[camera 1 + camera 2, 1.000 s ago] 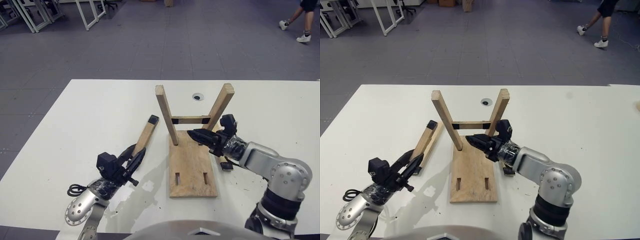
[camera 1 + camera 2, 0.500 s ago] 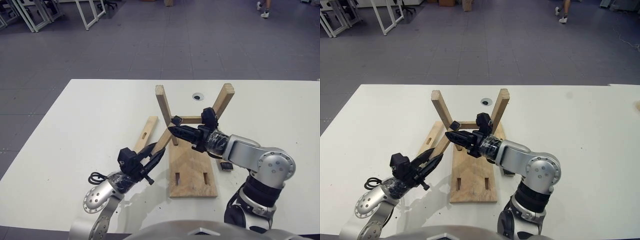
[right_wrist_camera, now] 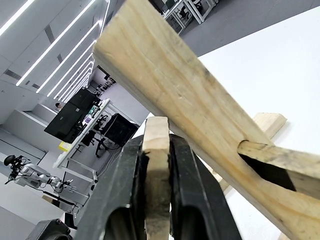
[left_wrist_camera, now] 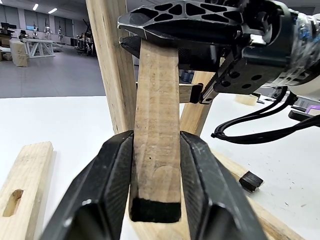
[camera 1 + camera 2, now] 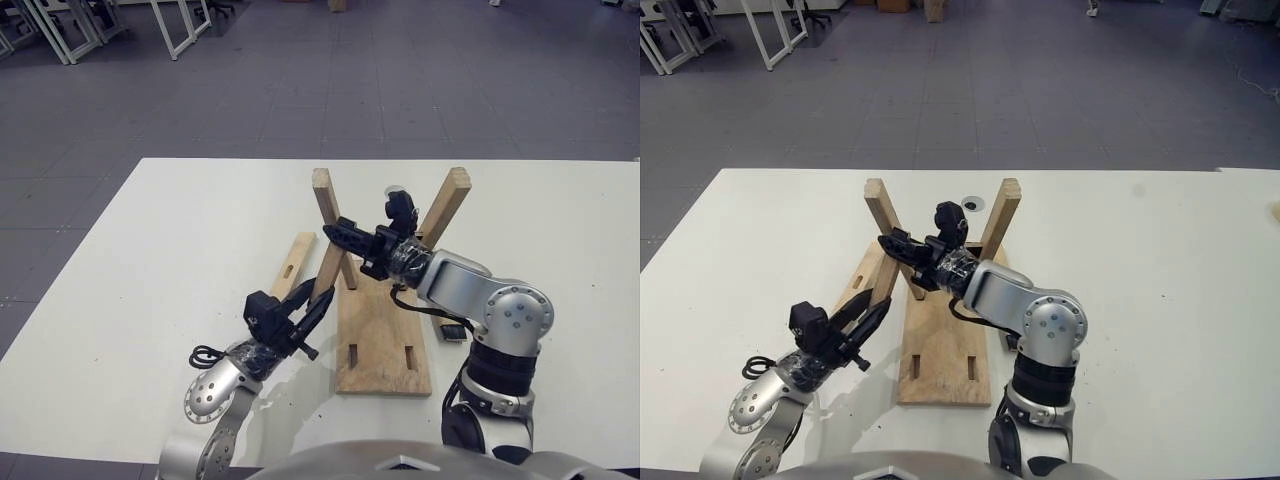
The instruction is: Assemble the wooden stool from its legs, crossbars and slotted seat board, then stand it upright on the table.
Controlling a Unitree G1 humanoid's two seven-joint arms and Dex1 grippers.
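Note:
The slotted seat board (image 5: 385, 345) lies flat on the white table (image 5: 160, 250). Two legs (image 5: 325, 212) (image 5: 446, 205) rise from its far end, joined by a crossbar (image 3: 285, 160). A loose crossbar (image 5: 327, 280) is held tilted above the board's left edge. My left gripper (image 5: 310, 312) is shut on its lower, black-tipped end (image 4: 155, 210). My right gripper (image 5: 340, 232) is shut on its upper end, right beside the left upright leg (image 3: 190, 105). A third leg (image 5: 292, 268) with a slot lies on the table to the left.
A small black-tipped piece (image 5: 453, 332) lies on the table right of the board. A round cable hole (image 5: 973, 203) sits behind the upright legs. Open table surface spreads to the far left and right.
My left gripper has raised the black-tipped crossbar off the table and carried it right, to the board's edge. My right gripper has swung left and up and closed on that crossbar's upper end.

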